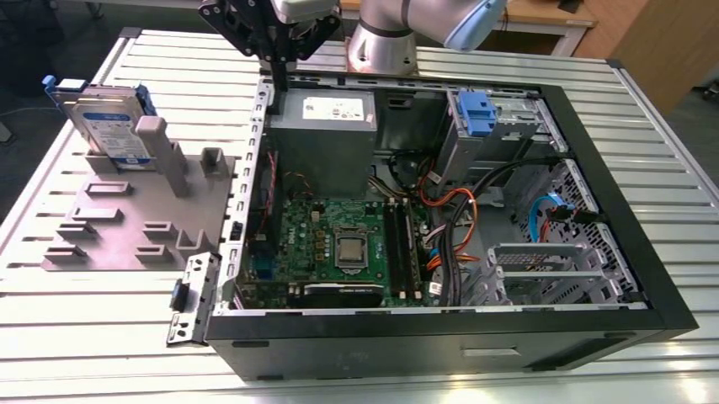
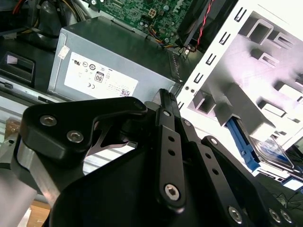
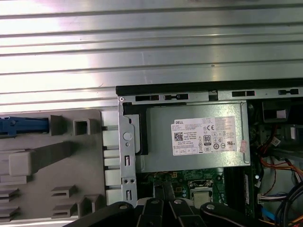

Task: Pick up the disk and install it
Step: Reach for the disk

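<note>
Hovering over the case rim (image 1: 265, 126), gripper (image 1: 278, 71) hangs far from the disk (image 1: 110, 122).

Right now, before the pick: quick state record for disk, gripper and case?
disk: upright in a slot of the grey fixture, at the exterior view's left, outside the case
gripper: shut, holding nothing, above the case edge by the power supply
case: open, internals exposed
progress: disk not yet picked up
</note>
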Robot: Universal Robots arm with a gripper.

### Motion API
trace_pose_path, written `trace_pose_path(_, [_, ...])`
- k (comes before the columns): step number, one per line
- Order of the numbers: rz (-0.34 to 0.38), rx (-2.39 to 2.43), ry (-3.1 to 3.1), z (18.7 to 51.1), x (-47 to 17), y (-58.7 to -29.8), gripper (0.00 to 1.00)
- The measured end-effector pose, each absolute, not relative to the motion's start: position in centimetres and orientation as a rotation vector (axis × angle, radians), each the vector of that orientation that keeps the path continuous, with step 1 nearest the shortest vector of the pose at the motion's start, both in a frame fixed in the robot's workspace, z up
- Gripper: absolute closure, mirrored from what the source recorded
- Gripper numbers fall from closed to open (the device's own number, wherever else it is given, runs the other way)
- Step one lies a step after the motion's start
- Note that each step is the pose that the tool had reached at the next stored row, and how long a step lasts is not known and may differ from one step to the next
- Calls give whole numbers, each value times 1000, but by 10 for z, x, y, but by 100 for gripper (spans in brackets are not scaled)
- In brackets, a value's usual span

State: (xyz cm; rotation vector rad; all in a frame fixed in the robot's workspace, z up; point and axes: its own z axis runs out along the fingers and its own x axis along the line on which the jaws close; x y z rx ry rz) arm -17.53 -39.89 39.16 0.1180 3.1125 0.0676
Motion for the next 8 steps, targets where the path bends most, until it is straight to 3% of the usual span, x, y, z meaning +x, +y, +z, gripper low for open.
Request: trace_pose_path(8, [68, 118, 3112, 391, -178, -399, 89])
